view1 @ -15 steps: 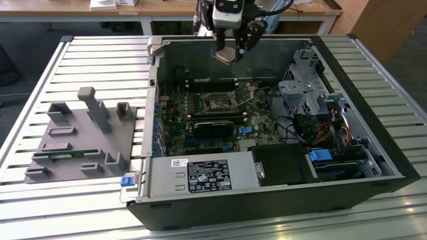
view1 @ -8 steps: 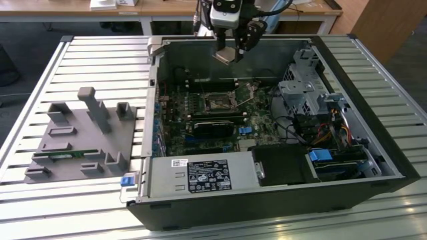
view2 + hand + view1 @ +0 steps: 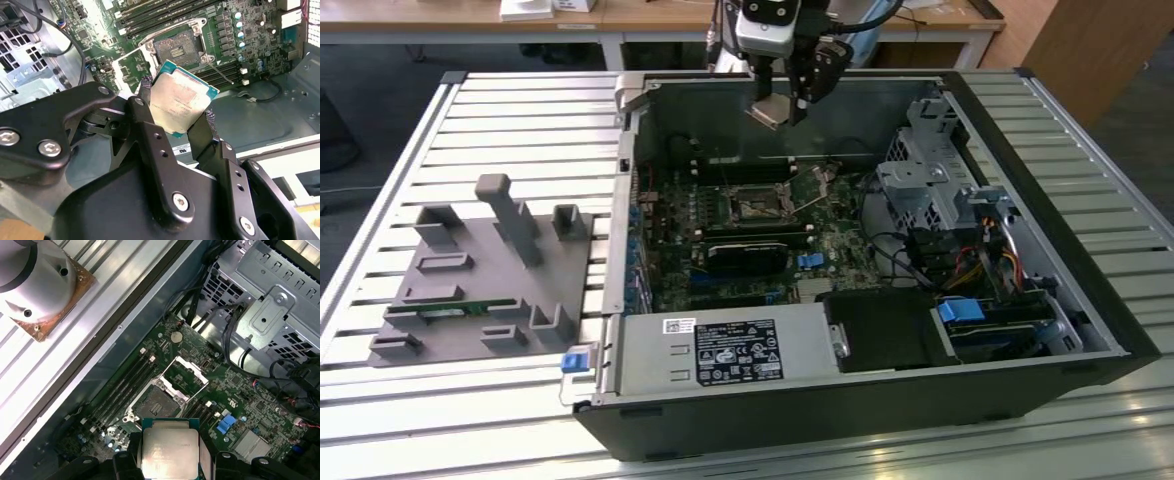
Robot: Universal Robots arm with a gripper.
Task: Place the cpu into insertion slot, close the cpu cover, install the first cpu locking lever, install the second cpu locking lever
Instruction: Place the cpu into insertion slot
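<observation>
One gripper point(image 3: 778, 108) clenched on chip point(image 3: 181, 102), hanging high over open computer case point(image 3: 854, 420). Socket point(image 3: 156, 402) on green board point(image 3: 237, 385) below, bare, well apart from chip; cover frame point(image 3: 194, 370) flipped open beside it.

The cpu point(image 3: 181, 98) has a pale silvery top with a teal-green edge. Around the black insertion slot point(image 3: 156, 403) the circuit board point(image 3: 239, 388) is green; near the slot sits a bright blue connector point(image 3: 226, 424).
</observation>
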